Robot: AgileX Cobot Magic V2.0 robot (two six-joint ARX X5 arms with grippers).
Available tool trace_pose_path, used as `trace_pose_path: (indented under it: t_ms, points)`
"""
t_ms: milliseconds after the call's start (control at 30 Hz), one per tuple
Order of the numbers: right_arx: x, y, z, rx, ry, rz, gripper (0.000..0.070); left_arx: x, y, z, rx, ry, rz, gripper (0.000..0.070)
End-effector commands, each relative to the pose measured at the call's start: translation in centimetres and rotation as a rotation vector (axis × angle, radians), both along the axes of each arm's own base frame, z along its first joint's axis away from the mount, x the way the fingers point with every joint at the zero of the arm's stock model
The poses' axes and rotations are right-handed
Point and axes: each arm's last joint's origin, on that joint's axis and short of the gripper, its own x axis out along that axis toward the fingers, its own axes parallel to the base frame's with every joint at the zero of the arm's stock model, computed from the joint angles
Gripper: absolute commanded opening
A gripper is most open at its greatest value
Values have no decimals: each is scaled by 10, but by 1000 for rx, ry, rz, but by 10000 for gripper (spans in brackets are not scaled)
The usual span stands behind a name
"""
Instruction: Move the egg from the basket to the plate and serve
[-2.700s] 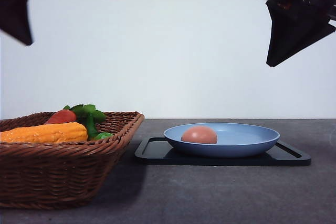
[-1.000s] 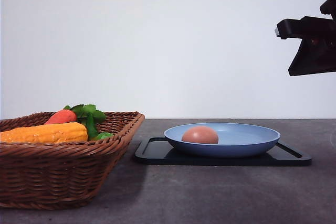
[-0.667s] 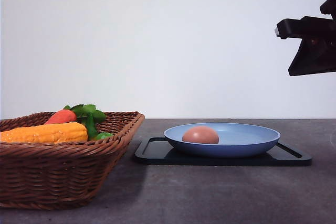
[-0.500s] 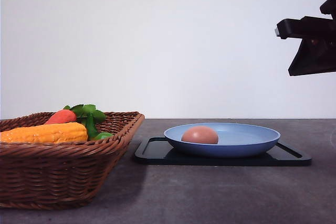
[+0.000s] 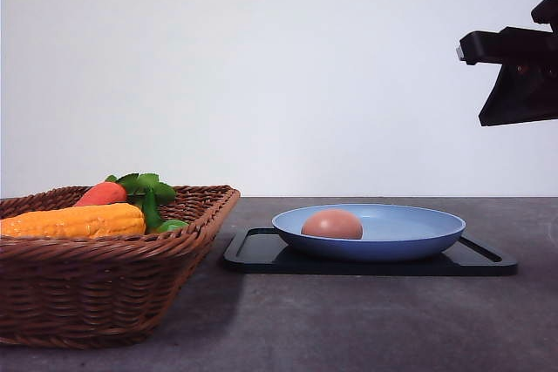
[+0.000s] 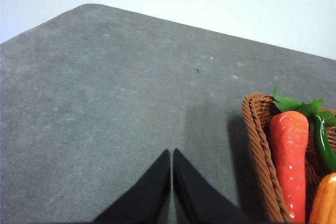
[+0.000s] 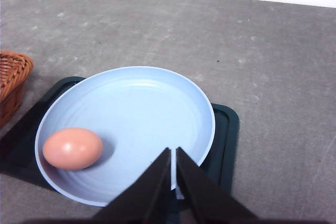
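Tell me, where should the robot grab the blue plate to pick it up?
Probably by the raised rim of the plate, on the side away from the egg. That edge is bare and overhangs the black tray, so a finger could slip underneath. Coming from the robot's right with the right claw looks best, keeping the plate level so the round egg does not roll.

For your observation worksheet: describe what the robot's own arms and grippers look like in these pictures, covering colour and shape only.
The right gripper has two matte black fingers, each tapering to a point like a narrow wedge. The left gripper looks the same: black, smooth, pointed. In the front view the right arm is a blocky, angular black silhouette. No cables or markings can be made out.
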Motion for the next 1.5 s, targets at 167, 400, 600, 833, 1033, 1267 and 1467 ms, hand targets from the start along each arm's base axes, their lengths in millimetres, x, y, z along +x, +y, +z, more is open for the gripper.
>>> trace_pose_path:
  t_ms: [167,400,600,833,1033,1267,1467]
  points:
    - [0,2,2,14,-6,3,0,1,0,-9,-12,35,5,0]
    - [0,2,2,14,-6,3,0,1,0,-9,-12,35,5,0]
    - [0,2,2,13,-6,4,0,1,0,-9,-12,35,5,0]
    - [-13,-15,17,-21,-133,-57,0,1,0,-9,-12,35,5,0]
    - [-28,-43,18,24,-252,-174,0,1,0,-9,-12,36,5,0]
    - [-43,-67,-5,63,-331,-207,0,1,0,-9,-12,36,5,0]
    - [-51,-76,-23,106,-373,-190,0,1,0,-9,-12,36,5,0]
